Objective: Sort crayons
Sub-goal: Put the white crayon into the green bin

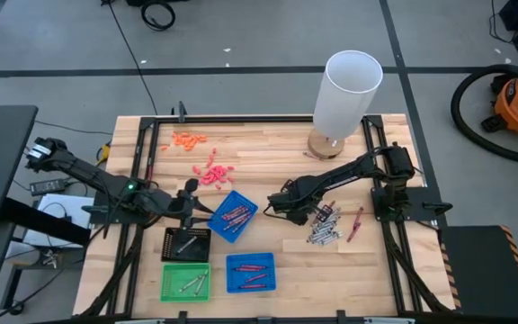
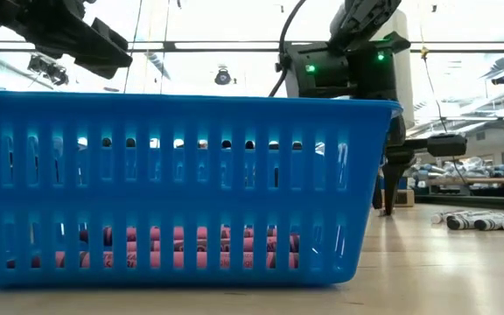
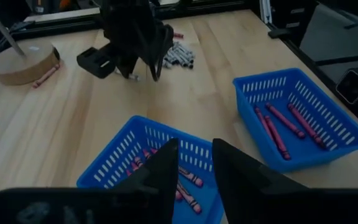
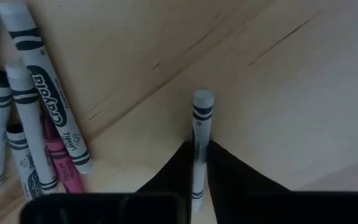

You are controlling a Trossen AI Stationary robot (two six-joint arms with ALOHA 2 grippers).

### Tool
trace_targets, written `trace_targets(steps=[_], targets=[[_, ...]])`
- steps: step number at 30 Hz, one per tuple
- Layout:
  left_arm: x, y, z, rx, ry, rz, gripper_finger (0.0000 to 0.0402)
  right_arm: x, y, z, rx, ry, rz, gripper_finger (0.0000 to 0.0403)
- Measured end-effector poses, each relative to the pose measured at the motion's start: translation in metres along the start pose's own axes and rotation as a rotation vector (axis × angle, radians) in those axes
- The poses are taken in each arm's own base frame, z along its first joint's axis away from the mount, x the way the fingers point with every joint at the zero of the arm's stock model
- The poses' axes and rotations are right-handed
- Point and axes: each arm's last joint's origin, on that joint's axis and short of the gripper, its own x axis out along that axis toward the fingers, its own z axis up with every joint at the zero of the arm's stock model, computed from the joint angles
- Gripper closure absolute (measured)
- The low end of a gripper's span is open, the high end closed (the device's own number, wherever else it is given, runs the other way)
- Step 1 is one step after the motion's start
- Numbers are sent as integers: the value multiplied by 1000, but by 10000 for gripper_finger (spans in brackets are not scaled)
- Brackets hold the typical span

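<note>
A grey crayon [image 4: 199, 146] is clamped between the fingers of the right gripper [image 4: 199, 163], low over the bare wood just beside the loose crayon pile [image 1: 325, 227]. The left gripper [image 3: 196, 163] is held over a tilted blue tray [image 1: 232, 216] of red crayons, jaws slightly apart and empty.

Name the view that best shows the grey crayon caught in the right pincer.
The right wrist view: the grey paper-wrapped crayon stands pinched between the right pincer tips, above bare wood. The high view shows only the arm over the loose pile; the left wrist view shows that pincer far off; the low view shows it small, just right of the blue tray.
</note>
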Motion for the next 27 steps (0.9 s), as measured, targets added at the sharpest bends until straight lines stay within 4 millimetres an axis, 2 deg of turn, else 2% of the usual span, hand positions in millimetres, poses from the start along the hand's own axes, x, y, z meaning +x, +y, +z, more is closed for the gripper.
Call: trace_targets(steps=[5,11,16,21,27], targets=[[0,0,0,-2,6,-2,292,-1,0,1,9,1,-14,382],[0,0,-3,-8,27,0,292,-9,-4,11,47,2,-116,366],[1,0,-3,-30,30,0,292,-28,-14,18,92,-49,-159,365],[3,-4,-4,-22,36,9,287,-59,-28,25,205,-131,-219,365],[18,-6,-5,45,22,142,243,-97,-48,31,383,-295,-297,365]])
